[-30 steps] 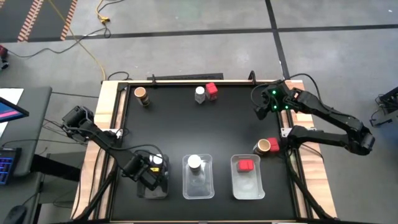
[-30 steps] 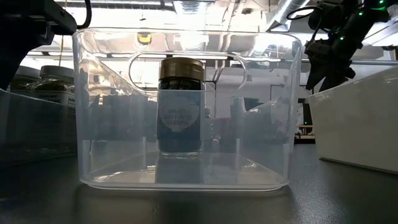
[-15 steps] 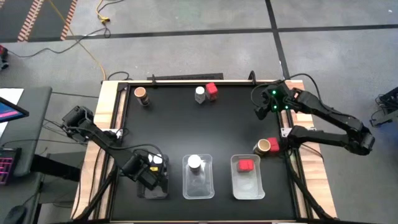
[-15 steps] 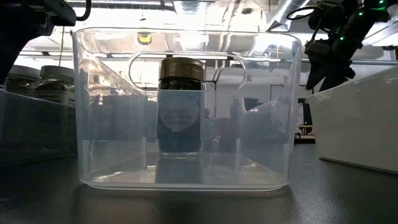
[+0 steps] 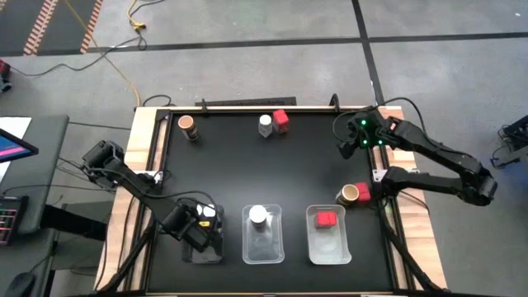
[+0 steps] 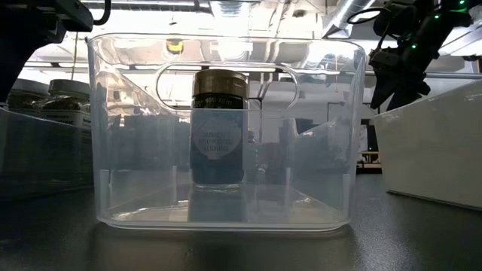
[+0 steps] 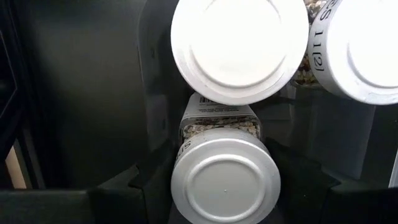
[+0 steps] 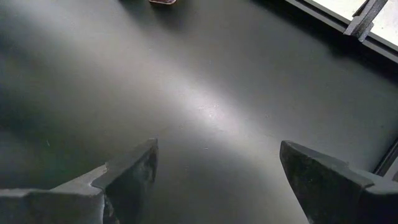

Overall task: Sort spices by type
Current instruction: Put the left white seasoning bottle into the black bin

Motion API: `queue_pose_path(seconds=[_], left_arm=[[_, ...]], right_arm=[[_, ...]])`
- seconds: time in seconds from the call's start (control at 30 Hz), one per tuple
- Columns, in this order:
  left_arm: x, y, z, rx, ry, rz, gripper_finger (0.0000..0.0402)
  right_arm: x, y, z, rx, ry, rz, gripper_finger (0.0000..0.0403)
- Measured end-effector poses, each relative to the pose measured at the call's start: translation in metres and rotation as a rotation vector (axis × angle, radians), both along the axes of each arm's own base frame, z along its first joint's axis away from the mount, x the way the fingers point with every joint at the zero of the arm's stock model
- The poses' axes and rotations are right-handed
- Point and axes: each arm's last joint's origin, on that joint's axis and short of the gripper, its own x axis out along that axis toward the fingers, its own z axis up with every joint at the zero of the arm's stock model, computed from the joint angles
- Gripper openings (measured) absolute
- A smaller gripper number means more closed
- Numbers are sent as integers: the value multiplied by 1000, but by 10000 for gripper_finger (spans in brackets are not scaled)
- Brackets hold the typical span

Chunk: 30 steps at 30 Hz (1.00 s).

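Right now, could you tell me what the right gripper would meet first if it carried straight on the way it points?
Probably only the bare black table top: the open right gripper points down at it, nothing between its fingers.

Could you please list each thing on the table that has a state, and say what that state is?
Left pincer: shut on a white-capped jar, over the left tray.
Right pincer: open, empty, above bare table at the far right.
Middle tray: holds one white-capped jar, upright.
Right tray: holds one red-capped jar.
Tan-lidded jar: upright, unsorted, far left corner.
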Motion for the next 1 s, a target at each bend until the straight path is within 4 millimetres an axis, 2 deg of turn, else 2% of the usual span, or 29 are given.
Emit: queue_pose_path(seconds=[0.67,1.0], left_arm=[[-1,0,0,6,7,-1,223],[-1,1,0,6,8,-3,249]], right_arm=[[0,0,0,0,0,0,363],[0,0,0,0,0,0,363]])
